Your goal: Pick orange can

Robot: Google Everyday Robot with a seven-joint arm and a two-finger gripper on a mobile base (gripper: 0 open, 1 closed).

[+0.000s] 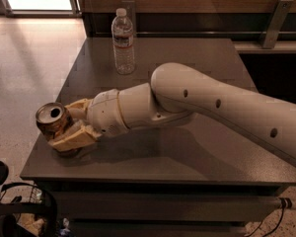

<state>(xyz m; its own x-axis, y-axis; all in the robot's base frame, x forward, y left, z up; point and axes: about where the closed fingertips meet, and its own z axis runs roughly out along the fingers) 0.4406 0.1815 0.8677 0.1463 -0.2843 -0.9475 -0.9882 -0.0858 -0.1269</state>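
The gripper (60,126) was positioned at the front-left corner of the dark grey table (212,58), at the end of the white arm (212,102), which reached across the tabletop from the right side of the view.

The two cream-coloured fingers (71,139) were closed around the orange can (53,123), one finger behind the can and one in front of it, both in contact with its side wall.

The orange can was held between these fingers near the table's left edge. It was tilted, with its silver top and pull-tab hole facing up and to the left. A dark shadow lay on the table directly beneath the can and the front finger. Whether the base of the can touched the tabletop could not be determined.

A clear plastic water bottle (123,41) with a white cap stood upright near the rear edge of the table, well apart from the can and the gripper.

A light speckled floor (24,58) extended to the left of the table. Black cables (10,216) lay at the lower left, below the table's front corner.
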